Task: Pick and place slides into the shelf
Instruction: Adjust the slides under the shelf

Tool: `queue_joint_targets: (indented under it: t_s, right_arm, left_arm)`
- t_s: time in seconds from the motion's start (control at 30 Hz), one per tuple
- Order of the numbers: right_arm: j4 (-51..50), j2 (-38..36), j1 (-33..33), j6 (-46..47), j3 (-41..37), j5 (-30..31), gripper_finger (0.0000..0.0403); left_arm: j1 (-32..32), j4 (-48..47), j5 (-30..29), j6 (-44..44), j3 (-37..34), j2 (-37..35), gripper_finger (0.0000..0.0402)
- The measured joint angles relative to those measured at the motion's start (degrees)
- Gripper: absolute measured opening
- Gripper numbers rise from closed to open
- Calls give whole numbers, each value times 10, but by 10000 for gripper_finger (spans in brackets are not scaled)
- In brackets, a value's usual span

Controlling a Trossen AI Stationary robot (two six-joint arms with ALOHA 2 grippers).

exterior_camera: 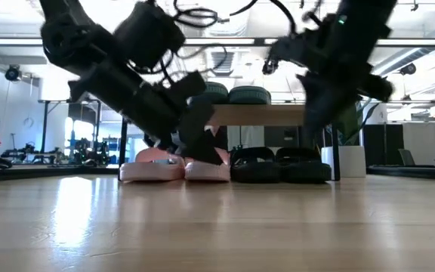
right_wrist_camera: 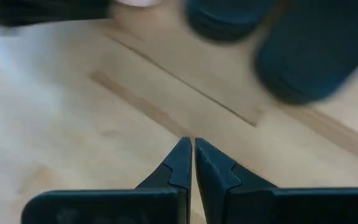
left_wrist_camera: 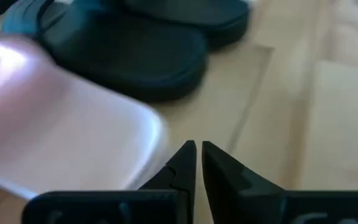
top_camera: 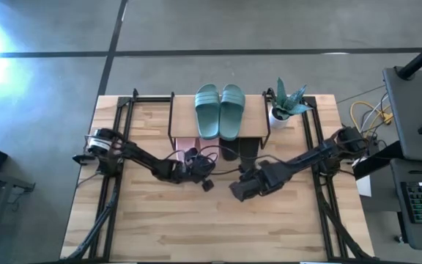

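Both tools are empty with fingers nearly together. The left tool [left_wrist_camera: 196, 163] sits low on the near side of the shelf [top_camera: 182, 117], just beside the pink slides [exterior_camera: 174, 168]; its wrist view shows a pink sole edge next to the fingertips but not between them. The right tool [right_wrist_camera: 190, 158] hangs over bare table [top_camera: 196, 227], also on the shelf's near side, with the black slides [exterior_camera: 279, 165] a little ahead of it.

All six slides are at the shelf. The teal slides [top_camera: 220, 110] lie side by side on the shelf's top board. The pink pair and the black pair stand side by side under the board, pink toward the left arm, black toward the right arm. Judged from this layout, placement appears complete or nearly so; the pink pair's heels project slightly past the board's near edge and may need a nudge inward.

A potted plant [top_camera: 288, 104] stands beside the shelf on the right arm's side, clear of both arms. The shelf's thin black legs flank the lower pairs and limit sideways approach. Each arm lies close to the other near the shelf front, so any retraction should avoid crossing paths.
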Motion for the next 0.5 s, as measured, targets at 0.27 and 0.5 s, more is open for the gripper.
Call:
queue_joint_targets:
  t_s: [0.27, 0.5]
  right_arm:
    - [-22, 0, 8, 137, -56, 3, 13]
    - [108, -1, -2, 225, -149, 29, 13]
  left_arm:
    - [-42, -41, -4, 3, 0, -47, 12]
    - [-85, -121, -29, 1, 0, -74, 12]
